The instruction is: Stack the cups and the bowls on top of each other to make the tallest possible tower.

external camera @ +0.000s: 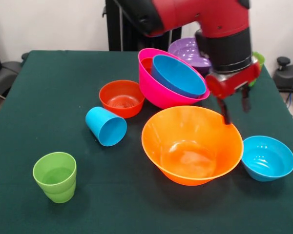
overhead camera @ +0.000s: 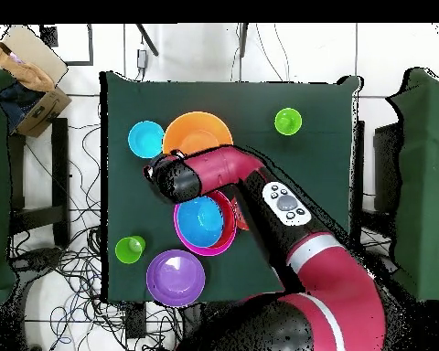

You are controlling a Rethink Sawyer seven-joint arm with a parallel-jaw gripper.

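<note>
My gripper (external camera: 235, 108) hangs open and empty over the far right rim of the large orange bowl (external camera: 190, 151). Behind it the large pink bowl (external camera: 156, 92) leans tilted, holding a blue bowl (external camera: 178, 75) and a red-orange rim (external camera: 146, 64). A purple bowl (external camera: 185, 51) stands behind that. A red-orange bowl (external camera: 121, 98) sits to the left. The sky blue cup (external camera: 106, 126) lies on its side. One lime green cup (external camera: 55, 176) stands upright at the front left, another green cup (external camera: 258, 59) peeks out behind the wrist. A small blue bowl (external camera: 267, 158) sits at the right. In the overhead view the wrist (overhead camera: 173, 175) hides the fingers.
Everything rests on a dark green table cloth (external camera: 49, 87). From above, the orange bowl (overhead camera: 198, 133), small blue bowl (overhead camera: 145, 139), pink bowl (overhead camera: 179, 230), purple bowl (overhead camera: 176, 278) and green cups (overhead camera: 288, 121) (overhead camera: 130, 249) show. Chairs and cables surround the table.
</note>
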